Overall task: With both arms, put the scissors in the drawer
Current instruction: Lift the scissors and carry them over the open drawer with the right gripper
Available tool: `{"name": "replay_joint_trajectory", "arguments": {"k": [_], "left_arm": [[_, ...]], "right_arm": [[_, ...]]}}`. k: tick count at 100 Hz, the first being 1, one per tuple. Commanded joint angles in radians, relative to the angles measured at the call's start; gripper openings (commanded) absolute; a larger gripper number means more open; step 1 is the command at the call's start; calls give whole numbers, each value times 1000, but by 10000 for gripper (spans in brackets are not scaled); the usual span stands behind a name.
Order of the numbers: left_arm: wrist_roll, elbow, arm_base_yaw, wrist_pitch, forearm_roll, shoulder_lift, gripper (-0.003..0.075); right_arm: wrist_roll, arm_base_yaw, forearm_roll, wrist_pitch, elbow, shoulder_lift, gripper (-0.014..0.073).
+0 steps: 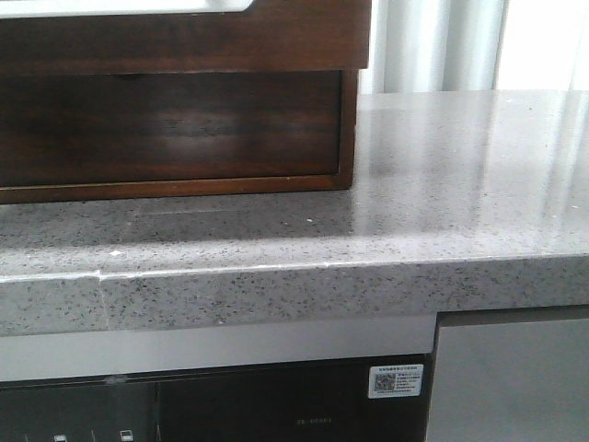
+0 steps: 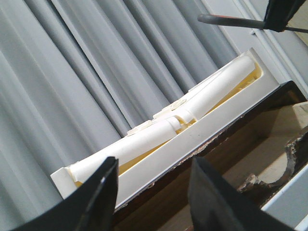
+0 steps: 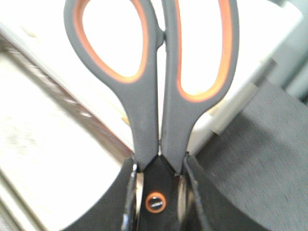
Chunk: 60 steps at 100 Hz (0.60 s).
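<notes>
One pair of grey scissors with orange-lined loop handles (image 3: 159,96), blades clamped in right gripper (image 3: 159,192), left gripper (image 2: 154,192) spread apart, one open dark wooden drawer (image 2: 202,130).

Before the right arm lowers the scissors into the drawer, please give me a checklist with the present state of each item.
1. Right gripper shut on the scissors, near the pivot: ok.
2. Scissor handles closed together: ok.
3. Drawer open: ok.
4. Free room among the white rolls inside: cannot tell.
5. Left gripper open, holding nothing: ok.
6. Scissors directly above the drawer: cannot tell.
</notes>
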Motion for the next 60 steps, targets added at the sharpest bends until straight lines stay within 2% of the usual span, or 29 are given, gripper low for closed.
{"name": "replay_joint_trajectory", "arguments": {"k": [1,30,60], "left_arm": [[-13,-30,-2,-61,-31,6,316],[-13,-30,-2,-61,-31,6,316],[-13,-30,-2,-61,-31,6,316]], "right_arm": [[-74,57,11,-104,-27,-40,-74],[-309,236,11,-164,-27,-2,-74],[-350,276,11,-177,-27,107,-74]]}}
